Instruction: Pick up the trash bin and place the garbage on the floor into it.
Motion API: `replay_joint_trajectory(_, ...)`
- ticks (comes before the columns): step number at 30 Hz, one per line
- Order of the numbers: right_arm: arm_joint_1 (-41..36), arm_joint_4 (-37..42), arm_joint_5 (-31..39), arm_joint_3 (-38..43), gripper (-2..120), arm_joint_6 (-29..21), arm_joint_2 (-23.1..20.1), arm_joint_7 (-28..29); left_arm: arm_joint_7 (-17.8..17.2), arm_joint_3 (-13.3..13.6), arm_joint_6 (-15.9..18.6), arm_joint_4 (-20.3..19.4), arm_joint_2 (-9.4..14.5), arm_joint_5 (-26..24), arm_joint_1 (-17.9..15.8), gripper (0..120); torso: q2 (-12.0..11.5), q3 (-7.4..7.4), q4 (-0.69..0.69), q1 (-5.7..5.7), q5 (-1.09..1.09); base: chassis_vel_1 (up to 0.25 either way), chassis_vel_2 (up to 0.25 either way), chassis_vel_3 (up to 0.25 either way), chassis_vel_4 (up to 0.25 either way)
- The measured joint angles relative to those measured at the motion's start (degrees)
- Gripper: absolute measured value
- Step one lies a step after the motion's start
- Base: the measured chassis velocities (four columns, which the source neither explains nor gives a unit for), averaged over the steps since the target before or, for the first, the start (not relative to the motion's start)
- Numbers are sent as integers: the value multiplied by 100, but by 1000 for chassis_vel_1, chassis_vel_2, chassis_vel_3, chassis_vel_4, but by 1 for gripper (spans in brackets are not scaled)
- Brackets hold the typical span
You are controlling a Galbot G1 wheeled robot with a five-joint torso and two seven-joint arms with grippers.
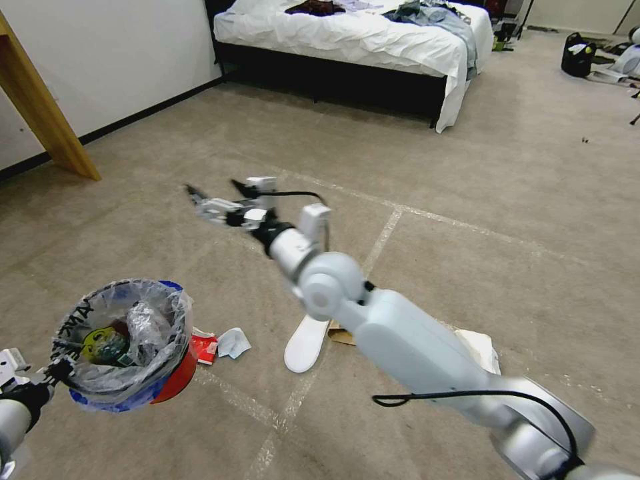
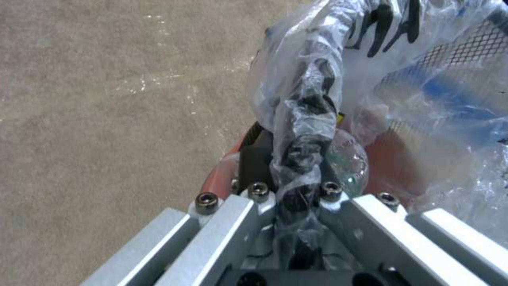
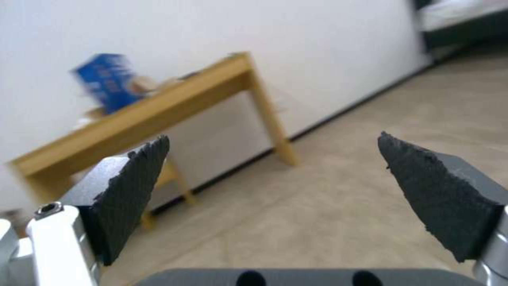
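Note:
The trash bin (image 1: pixel 170 380), a small red bucket lined with a clear bag, hangs low at the left of the head view. My left gripper (image 1: pixel 59 370) is shut on its rim; the left wrist view shows the left gripper (image 2: pixel 296 186) pinching the bag-wrapped rim of the trash bin (image 2: pixel 222 174). A green-labelled bottle (image 1: pixel 107 345) lies inside. On the floor (image 1: pixel 467 200) beside it lie garbage: a red wrapper (image 1: pixel 204 348), a light-blue scrap (image 1: pixel 234 342), a white slipper (image 1: pixel 305 343) and a brown paper bag (image 1: pixel 339 333). My right gripper (image 1: pixel 213 193) is open and empty, raised above the carpet, also the right gripper (image 3: pixel 271 159).
A bed (image 1: pixel 360 40) with white sheets stands at the back. A wooden table leg (image 1: pixel 47 113) is at the far left by the wall; the table (image 3: pixel 158 99) carries a blue box (image 3: pixel 108 79). Another white item (image 1: pixel 481 350) lies under my right arm. A black bag (image 1: pixel 577 55) sits far right.

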Motion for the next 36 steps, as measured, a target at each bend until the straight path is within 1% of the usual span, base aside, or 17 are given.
replay_joint_trajectory(1,0,0,0,0,100,0,0,0,0,0,0,0,0,0,0,0,0,0,0,0,0,0,0,0,0)
replay_joint_trajectory(4,-368,245,11,412,100,-204,-373,200,0,14,0,15,3,1,-2,0,0,0,0,0,0,0,0,0,0)
replay_joint_trajectory(5,-368,245,11,412,100,-204,-373,200,0,14,0,15,3,1,-2,0,0,0,0,0,0,0,0,0,0)
replay_joint_trajectory(6,-569,390,-10,598,100,-301,-671,311,0,24,0,22,5,4,-7,0,0,0,0,0,1,0,0,0,0)
replay_joint_trajectory(7,-569,390,-10,598,100,-301,-671,311,0,24,0,22,5,4,-7,0,0,0,0,0,1,0,0,0,0)
replay_joint_trajectory(9,-1056,736,-72,929,100,-547,-1284,873,1,51,0,46,-24,30,-27,0,0,0,-2,0,1,0,0,0,0)
replay_joint_trajectory(10,-1056,736,-72,929,100,-547,-1284,873,1,51,0,46,-24,30,-27,0,0,0,-2,0,1,0,0,0,0)
replay_joint_trajectory(12,-1440,986,-163,1144,100,-663,-1601,1136,28,59,0,71,-48,77,-27,0,1,0,0,0,-1,0,0,0,0)
replay_joint_trajectory(13,-1440,986,-163,1144,100,-663,-1601,1136,28,59,0,71,-48,77,-27,0,1,0,0,0,-1,0,0,0,0)
replay_joint_trajectory(15,-2041,1318,-362,1462,100,-650,-1845,1287,91,60,-1,42,-119,152,0,0,1,-1,0,0,-1,0,0,0,0)
replay_joint_trajectory(22,-2678,1529,-863,2044,100,-274,-1856,1056,134,51,-13,-39,-240,213,21,0,1,-1,0,-1,-1,0,0,0,0)
replay_joint_trajectory(24,-3238,1711,-1335,2622,100,64,-1759,803,187,69,-49,-64,-313,330,34,0,1,-1,0,-1,-2,0,0,0,0)
replay_joint_trajectory(28,-3585,1776,-1621,2903,100,301,-1650,668,210,87,-55,-71,-363,353,31,0,1,-1,0,-1,-2,0,0,0,0)
replay_joint_trajectory(30,-4061,1818,-2142,3220,100,607,-1441,559,233,102,-61,-71,-409,397,34,0,1,-1,0,0,-2,0,0,0,0)
replay_joint_trajectory(32,-4156,1828,-2221,3264,100,630,-1414,554,241,106,-64,-71,-416,407,37,0,1,-1,0,-1,-2,0,0,0,0)
replay_joint_trajectory(33,-4530,1847,-2494,3383,100,691,-1334,557,260,109,-71,-71,-442,425,45,0,1,-1,-1,-1,-2,0,0,0,0)
replay_joint_trajectory(36,-4851,1782,-2744,3474,100,708,-1252,601,276,110,-77,-68,-464,435,53,0,1,-1,-1,-1,-2,0,0,0,0)
